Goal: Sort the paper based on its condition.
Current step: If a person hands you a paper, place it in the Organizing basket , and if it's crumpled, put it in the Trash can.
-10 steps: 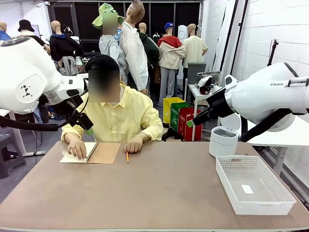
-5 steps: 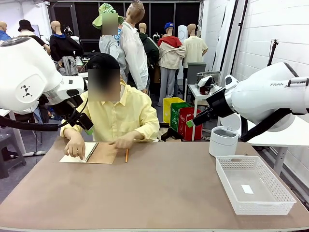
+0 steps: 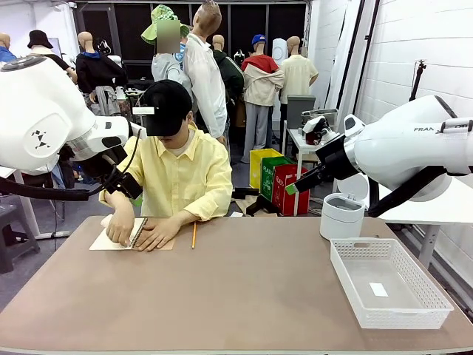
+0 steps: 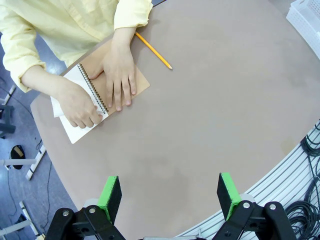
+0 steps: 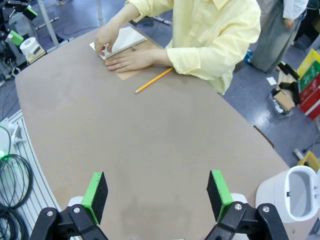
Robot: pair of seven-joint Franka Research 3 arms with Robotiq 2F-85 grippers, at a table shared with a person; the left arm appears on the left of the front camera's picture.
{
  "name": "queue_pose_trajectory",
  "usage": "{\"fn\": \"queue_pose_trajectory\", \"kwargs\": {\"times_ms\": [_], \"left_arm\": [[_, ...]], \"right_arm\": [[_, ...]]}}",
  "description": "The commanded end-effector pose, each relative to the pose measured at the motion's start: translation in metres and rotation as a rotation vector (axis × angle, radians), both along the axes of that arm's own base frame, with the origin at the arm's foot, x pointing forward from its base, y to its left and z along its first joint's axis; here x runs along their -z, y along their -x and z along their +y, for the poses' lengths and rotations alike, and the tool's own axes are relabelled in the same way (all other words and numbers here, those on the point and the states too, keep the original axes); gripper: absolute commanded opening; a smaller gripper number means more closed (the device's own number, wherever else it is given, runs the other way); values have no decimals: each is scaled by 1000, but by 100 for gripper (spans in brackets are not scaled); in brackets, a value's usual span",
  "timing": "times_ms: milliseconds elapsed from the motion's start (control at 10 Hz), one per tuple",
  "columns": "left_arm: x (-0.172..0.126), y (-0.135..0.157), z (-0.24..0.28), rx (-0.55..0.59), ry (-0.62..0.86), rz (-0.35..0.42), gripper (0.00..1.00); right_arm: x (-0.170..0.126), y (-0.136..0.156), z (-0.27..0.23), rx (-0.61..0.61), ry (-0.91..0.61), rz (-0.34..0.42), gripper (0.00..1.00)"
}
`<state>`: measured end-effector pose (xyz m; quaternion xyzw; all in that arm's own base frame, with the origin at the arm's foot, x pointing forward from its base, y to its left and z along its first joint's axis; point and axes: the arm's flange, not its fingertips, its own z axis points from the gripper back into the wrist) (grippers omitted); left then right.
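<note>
Left side first: your left gripper (image 4: 169, 187) hangs high over the table (image 4: 210, 115), jaws spread wide with nothing between the pads. Hold it clear. Across from it, the paper (image 4: 75, 132) is the white page of the open notebook (image 4: 140, 85) at the table's far left. One hand (image 4: 79, 107) pinches it by the spiral and the other hand (image 4: 120, 75) lies flat on the tan cover. It looks like a sheet is about to come out, so don't reach in while those fingers are on it. The page reads plain, white and mostly flat, but you can't tell yet whether it's creased or torn. The pencil (image 4: 152, 50) lies just beside the cover. Moving right, your right gripper (image 5: 157, 192) is up high too, jaws wide apart and empty. Far right sit the bin (image 3: 341, 216) and the basket (image 3: 405, 316), likely your two destinations, so judge the sheet's state before you pick one.
</note>
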<state>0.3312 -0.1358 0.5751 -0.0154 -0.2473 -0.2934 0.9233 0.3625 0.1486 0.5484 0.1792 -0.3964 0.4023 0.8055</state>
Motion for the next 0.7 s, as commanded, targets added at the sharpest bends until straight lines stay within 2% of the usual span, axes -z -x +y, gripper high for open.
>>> {"fn": "queue_pose_trajectory", "kwargs": {"times_ms": [0, 600], "left_arm": [[1, 0, 1, 0, 4, -8, 100], [1, 0, 1, 0, 4, -8, 100]], "right_arm": [[0, 0, 0, -3, -1, 4, 100], [0, 0, 0, -3, -1, 4, 100]]}}
